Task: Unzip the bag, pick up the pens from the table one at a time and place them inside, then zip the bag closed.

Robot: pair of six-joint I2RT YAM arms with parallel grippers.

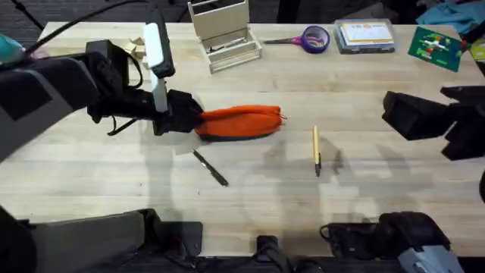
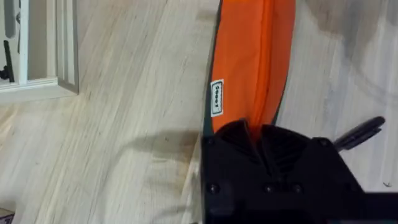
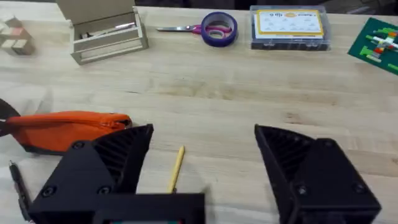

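**Left tool clamped on the end of the orange bag**

While the bag (image 1: 241, 121) lies near the middle of the desk (image 1: 364, 205), still zipped, the left tool (image 1: 189, 115) is pinched together on its left end. The black pen (image 1: 210, 167) rests just in front of the bag, toward the near edge. The yellow pen (image 1: 316, 149) lies a little to the right, apart from the bag. The right tool (image 3: 202, 162) hovers near the right edge, its fingers wide apart, holding nothing.
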